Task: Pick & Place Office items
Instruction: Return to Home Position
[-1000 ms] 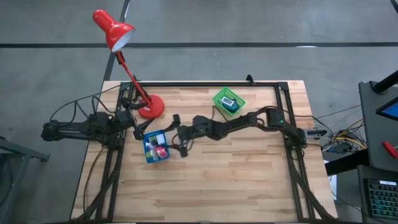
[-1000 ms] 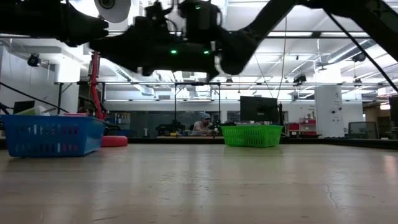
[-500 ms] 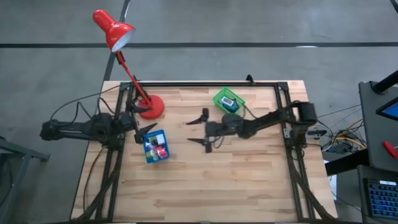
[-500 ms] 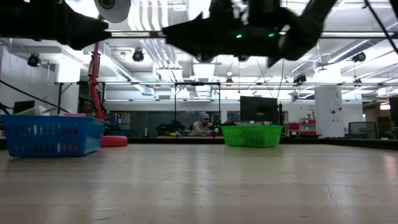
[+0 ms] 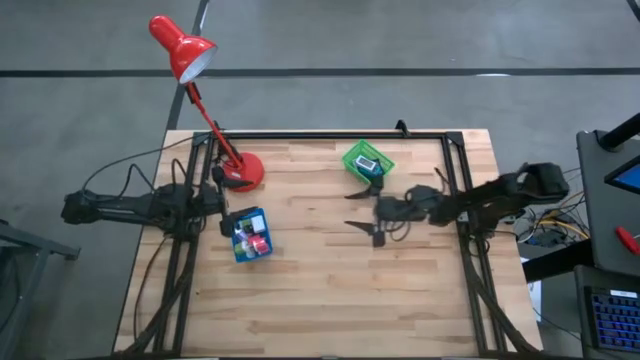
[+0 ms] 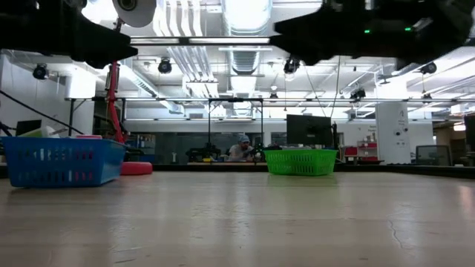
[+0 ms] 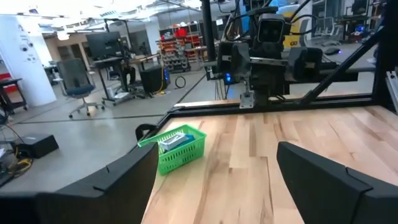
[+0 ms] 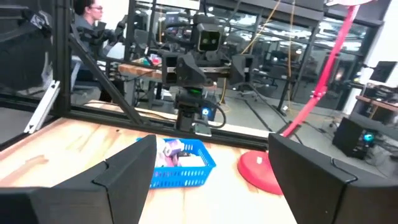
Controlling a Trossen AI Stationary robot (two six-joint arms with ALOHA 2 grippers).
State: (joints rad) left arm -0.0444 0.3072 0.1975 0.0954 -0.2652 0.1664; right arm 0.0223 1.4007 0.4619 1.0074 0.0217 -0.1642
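Hovering over bare wood with nothing in its grasp, the right gripper [image 5: 358,212] is holding its two fingers spread wide apart. Just beside it, toward the far edge of the table [image 5: 340,300], the green basket [image 5: 367,162] is sitting with what look like a few dark and teal flat pieces inside, though they are too small to sort out. Straight ahead of this gripper, well across the open tabletop, the blue basket [image 5: 250,235] is standing, and the right wrist view is framing it between the spread fingers [image 8: 93,186]. The office items [image 5: 258,243] are lying inside that blue basket, with red, white and purple pieces showing above its mesh wall. The round base of the red desk lamp [image 5: 243,173] is resting just to one side of the blue basket as the right gripper faces it.

The left gripper [image 5: 226,194] is waiting at the table's left rail, its fingers likewise parted and gripping nothing. The blue basket is sitting just beside its tips on the near side, and the lamp base is close on the other. Its wrist camera is looking across the wood at the green basket and at the right gripper facing it beyond. In the low view both arms are hanging as dark shapes clear above the tabletop, and a person [image 6: 240,147] is sitting far back in the room.
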